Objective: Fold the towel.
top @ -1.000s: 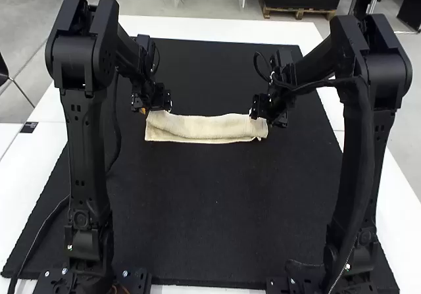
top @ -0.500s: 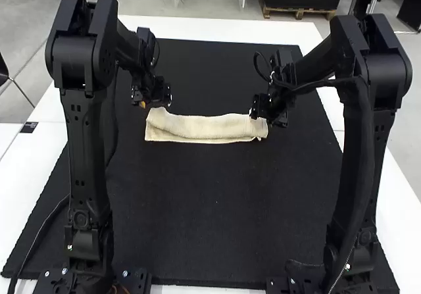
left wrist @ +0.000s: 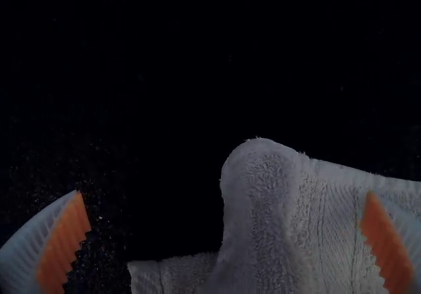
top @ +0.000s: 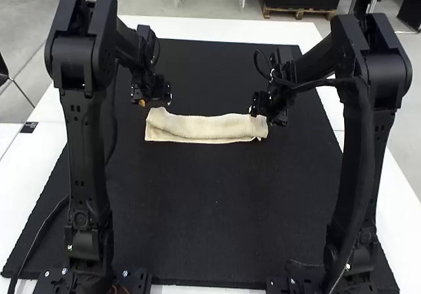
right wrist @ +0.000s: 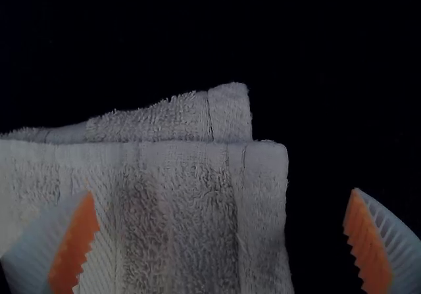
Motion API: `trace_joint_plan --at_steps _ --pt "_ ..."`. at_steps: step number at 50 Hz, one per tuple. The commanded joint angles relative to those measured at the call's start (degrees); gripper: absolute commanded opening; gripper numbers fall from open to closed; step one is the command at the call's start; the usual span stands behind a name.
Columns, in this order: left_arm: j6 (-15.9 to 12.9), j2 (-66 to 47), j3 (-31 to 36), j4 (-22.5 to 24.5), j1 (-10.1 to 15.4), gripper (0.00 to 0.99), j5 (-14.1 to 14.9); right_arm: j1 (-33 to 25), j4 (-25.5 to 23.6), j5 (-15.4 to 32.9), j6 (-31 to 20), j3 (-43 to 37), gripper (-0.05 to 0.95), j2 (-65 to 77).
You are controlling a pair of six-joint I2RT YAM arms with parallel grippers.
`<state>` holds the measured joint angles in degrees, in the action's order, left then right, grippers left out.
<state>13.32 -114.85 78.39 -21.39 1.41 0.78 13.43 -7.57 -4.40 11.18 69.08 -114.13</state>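
High view, left to right. White counter (top: 20,169) along the left side of the frame, black mat (top: 210,208) on it. Left arm (top: 82,149) stands at frame left, base at lower left. Left end effector (top: 158,100), upper left of center, is by the towel's left end. It's released: in the left wrist view its pads (left wrist: 64,241) are wide apart, one over mat, the other over towel, nothing gripped.

Cream towel (top: 204,128) lies on the mat just above frame center, folded into a long narrow strip running left-right. Rounded fold along the upper part, flatter layer sticking out along the lower edge, small corner poking out near the right end.

Right end effector (top: 268,113), upper right of center, is at the towel's right end. Also released: fingers wide apart in the right wrist view, stacked towel layers with offset edges partly between them. Right arm (top: 362,156) stands at frame right.
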Motion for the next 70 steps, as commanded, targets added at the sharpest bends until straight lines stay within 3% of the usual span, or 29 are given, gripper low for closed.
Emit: trace_joint_plan --at_steps 1,26,70 --pt "0.5 4.4 2.4 -0.1 0.5 0.97 -0.8 0.8 -0.2 -1.3 1.8 1.4 0.85 2.8" --pt "0.5 8.0 2.6 -1.5 0.5 0.97 -0.8 0.8 -0.6 -5.2 6.0 0.1 0.85 3.9" --pt "0.6 11.9 2.6 -2.3 0.4 0.97 -0.4 0.8 -0.7 -6.5 7.4 -2.5 0.85 4.5"
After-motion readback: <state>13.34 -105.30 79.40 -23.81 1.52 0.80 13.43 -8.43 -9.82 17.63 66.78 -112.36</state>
